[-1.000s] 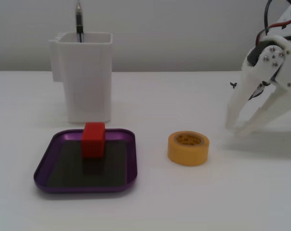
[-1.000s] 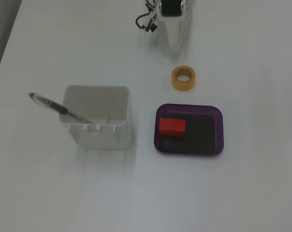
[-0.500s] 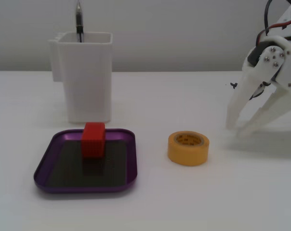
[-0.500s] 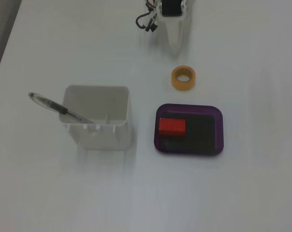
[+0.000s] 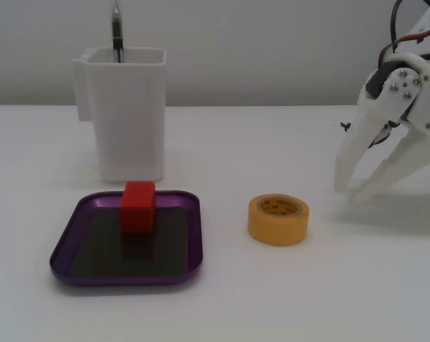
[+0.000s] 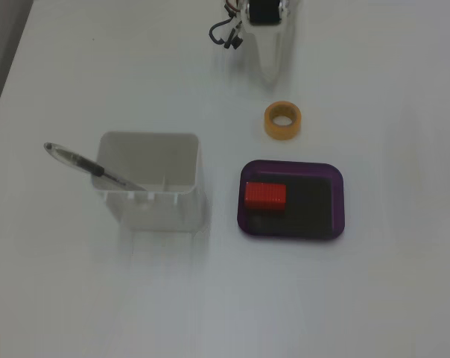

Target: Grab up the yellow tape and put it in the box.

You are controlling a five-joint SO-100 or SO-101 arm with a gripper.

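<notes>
A: Yellow tape [image 5: 278, 219]: one small thick roll, lying flat on the white table [image 5: 343, 299], hollow core facing up. In a fixed view it sits just right of the box [image 5: 179, 271], near it but not touching; in the other fixed view [image 6: 283, 121] it lies just above the box's upper rim, again with bare table between.

B: Box?

A: One shallow purple tray [image 6: 292, 233] with rounded corners, a low rim and a dark flat bottom. It holds one red block [image 5: 138, 206], ridged on its face, at the left half of the tray in a fixed view [image 6: 265, 195].

B: Other items, placed from the box?

A: One tall white container [image 5: 129, 121], standing directly behind the box in a fixed view and to its left in the other [image 6: 149, 183]. One dark pen [image 6: 91, 168] leans inside it, the end poking over the rim.

B: Gripper?

A: White two-finger gripper [image 5: 347, 194], well right of the box and beyond the tape, tips down close to the table. Fingers [image 5: 347, 160] stand slightly apart, nothing between them. In the other fixed view it shows above the tape [image 6: 273, 68], clear of the roll.
</notes>
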